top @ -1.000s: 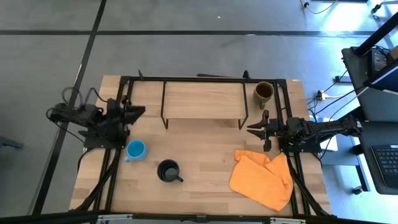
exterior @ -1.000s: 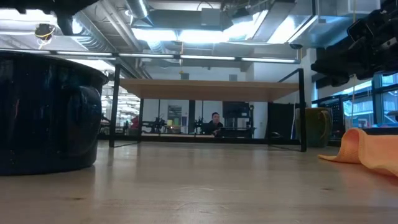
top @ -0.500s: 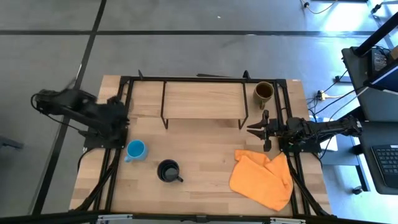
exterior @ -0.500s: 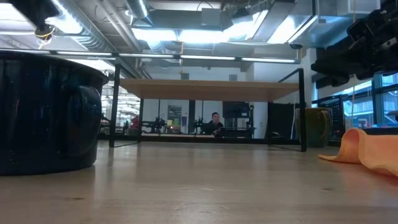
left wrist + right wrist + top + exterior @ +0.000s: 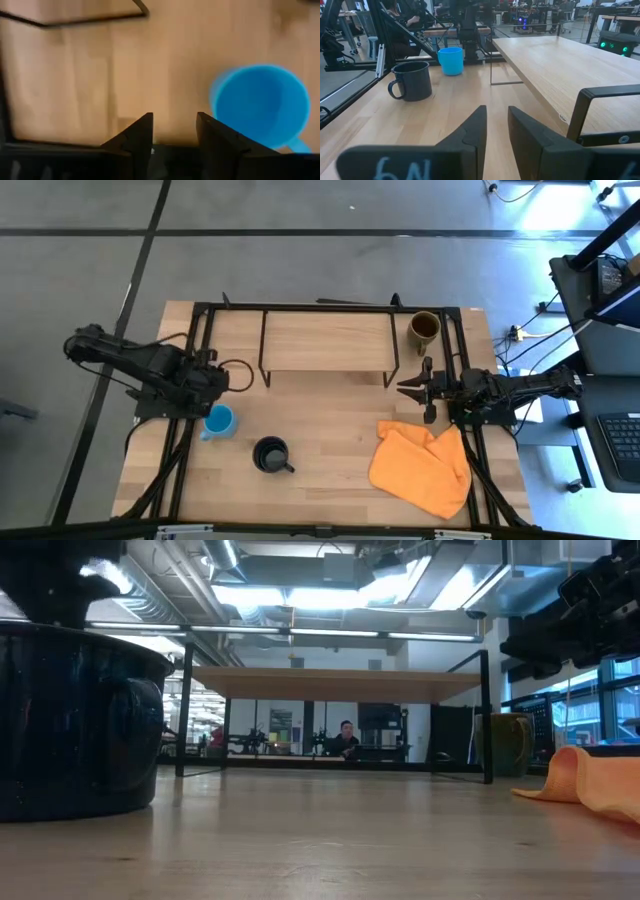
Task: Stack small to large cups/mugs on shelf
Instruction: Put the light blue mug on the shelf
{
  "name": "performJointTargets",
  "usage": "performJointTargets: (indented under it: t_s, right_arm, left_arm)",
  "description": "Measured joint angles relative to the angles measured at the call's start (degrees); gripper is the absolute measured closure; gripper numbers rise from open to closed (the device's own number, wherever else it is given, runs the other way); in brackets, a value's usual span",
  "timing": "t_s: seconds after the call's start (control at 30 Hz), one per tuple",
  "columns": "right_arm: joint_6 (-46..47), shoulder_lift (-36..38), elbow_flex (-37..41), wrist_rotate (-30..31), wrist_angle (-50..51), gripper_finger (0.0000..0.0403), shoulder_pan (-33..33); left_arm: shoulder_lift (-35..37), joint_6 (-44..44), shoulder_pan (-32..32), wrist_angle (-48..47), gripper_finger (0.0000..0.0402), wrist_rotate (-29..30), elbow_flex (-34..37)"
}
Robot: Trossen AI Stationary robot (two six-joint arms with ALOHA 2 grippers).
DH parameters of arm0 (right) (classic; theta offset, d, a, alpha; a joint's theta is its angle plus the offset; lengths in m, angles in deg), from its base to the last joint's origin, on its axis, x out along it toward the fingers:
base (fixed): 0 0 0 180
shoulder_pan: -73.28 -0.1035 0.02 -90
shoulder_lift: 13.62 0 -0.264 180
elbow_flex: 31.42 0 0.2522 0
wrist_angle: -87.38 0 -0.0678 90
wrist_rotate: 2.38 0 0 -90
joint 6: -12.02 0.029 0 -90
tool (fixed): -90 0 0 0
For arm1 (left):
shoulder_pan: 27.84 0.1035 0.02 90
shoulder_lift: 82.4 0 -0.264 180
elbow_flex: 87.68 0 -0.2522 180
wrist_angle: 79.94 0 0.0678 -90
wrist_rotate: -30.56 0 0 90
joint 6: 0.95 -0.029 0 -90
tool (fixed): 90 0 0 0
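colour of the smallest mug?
Light blue; clearest in the high view, near the left gripper.

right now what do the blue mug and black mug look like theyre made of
Blue mug: likely plastic or glazed ceramic; flat, even matte colour, hard to say which. Black mug: looks like enamelled metal or dark glaze; thin rolled rim, faint sheen.

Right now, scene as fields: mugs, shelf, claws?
blue mug: on table, front-left of shelf, upright
black mug: on table, in front of shelf
olive mug: on table, right of shelf's far end
shelf: nothing on it
cloth: orange, front right
left claw: open, above table beside blue mug
right claw: open, waiting right of shelf
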Motion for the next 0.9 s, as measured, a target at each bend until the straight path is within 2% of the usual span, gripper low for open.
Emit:
performJointTargets:
  t_s: [0.23,0.43,0.9]
  right_arm:
    - [-0.1,0.0,0.0,0.0,0.0,0.0322,0.0]
    - [0.0,0.0,0.0,0.0,0.0,0.0322,0.0]
    - [0.0,0.0,0.0,0.0,0.0,0.0322,0.0]
  left_arm:
    - [1.0,0.2,-0.3,5.1,0.0238,-5.1,1.0]
    - [0.7,3.6,-3.1,6.7,0.0235,-7.4,6.7]
    - [0.9,10.9,-6.9,12.3,0.0236,-6.1,13.0]
